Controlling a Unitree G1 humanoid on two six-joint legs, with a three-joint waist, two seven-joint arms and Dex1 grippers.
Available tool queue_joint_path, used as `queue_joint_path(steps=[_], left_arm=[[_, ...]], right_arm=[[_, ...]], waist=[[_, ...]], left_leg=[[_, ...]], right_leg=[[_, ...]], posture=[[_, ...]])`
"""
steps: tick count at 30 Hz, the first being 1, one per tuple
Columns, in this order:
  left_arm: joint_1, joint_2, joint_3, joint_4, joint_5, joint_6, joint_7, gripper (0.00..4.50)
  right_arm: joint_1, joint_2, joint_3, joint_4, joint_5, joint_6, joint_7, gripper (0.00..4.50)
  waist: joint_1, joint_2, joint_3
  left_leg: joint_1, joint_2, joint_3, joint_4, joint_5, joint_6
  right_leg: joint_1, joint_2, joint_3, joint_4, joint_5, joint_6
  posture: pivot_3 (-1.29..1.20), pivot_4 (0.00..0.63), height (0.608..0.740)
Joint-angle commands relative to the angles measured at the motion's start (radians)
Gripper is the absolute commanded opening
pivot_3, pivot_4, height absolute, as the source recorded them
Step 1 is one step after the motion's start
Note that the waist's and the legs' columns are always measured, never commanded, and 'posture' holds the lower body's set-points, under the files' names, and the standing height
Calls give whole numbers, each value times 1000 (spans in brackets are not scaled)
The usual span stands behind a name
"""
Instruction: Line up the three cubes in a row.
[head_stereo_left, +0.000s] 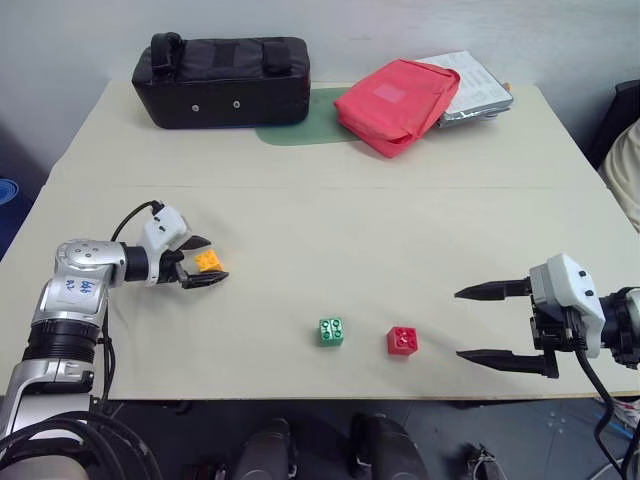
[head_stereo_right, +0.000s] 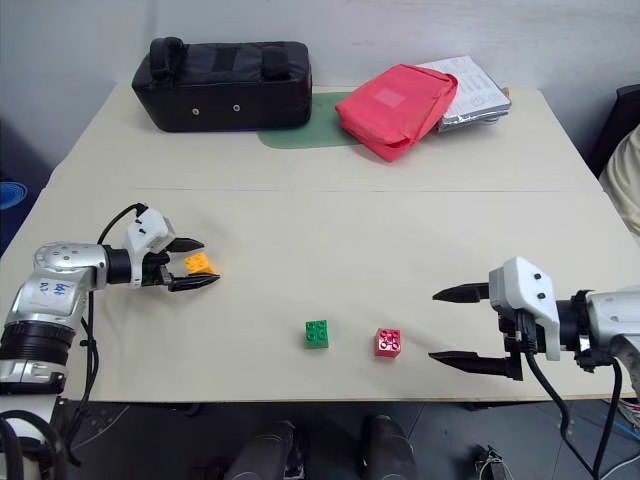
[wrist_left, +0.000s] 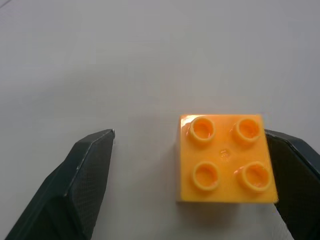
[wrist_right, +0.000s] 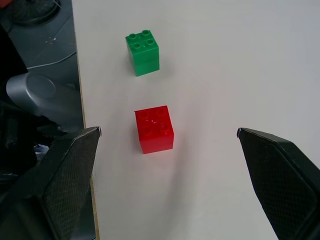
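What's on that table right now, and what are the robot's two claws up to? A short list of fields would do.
surface: beige table
orange brick: between the open fingers of the left gripper, one finger at its side
green brick: near front edge, beside red brick, apart
right gripper: open, holding nothing
far edge: black bag, red pouch

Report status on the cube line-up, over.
Left gripper open, straddling orange-yellow cube, one finger against it. Right gripper open, empty. Green cube and red cube side by side near table's front edge. Nothing between.
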Motion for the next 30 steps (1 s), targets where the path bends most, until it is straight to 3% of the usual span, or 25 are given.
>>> queue_joint_path(steps=[1, 8, 13, 20, 30], left_arm=[[-13, 9, 5, 7, 0, -22, -16, 3706], [6, 30, 22, -57, -47, -33, -93, 1516], [58, 84, 29, -196, -149, -31, -289, 1538], [94, 163, -62, -317, -107, -140, -436, 1538], [185, 101, -102, -485, -133, -84, -375, 1538]], right_arm=[[6, 0, -38, -40, 20, 2, -22, 4500], [-3, 3, -16, -52, 23, -1, -54, 4500], [26, -16, -25, -54, 7, -18, -26, 4500], [117, -15, -61, -74, -3, -42, 16, 4500], [139, 19, -21, -118, -14, -48, -46, 4500]], waist=[[1, 0, 0], [2, 0, 0], [1, 0, 0], [3, 0, 0], [-2, 0, 0]], left_leg=[[0, 0, 0, 0, 0, 0], [0, 0, 0, 0, 0, 0], [-1, 0, 0, 0, 0, 0], [0, 0, -1, 0, 0, 0], [0, 1, -1, 0, 0, 0]], right_leg=[[0, 0, 1, 0, 0, 0], [0, 0, 2, 0, 0, 0], [0, 0, 2, -1, 0, 0], [0, -1, 2, -3, 0, 0], [0, 0, 2, -2, 0, 0]], posture=[[0, 150, 740], [0, 150, 740], [0, 150, 740], [0, 150, 740], [0, 150, 740]])
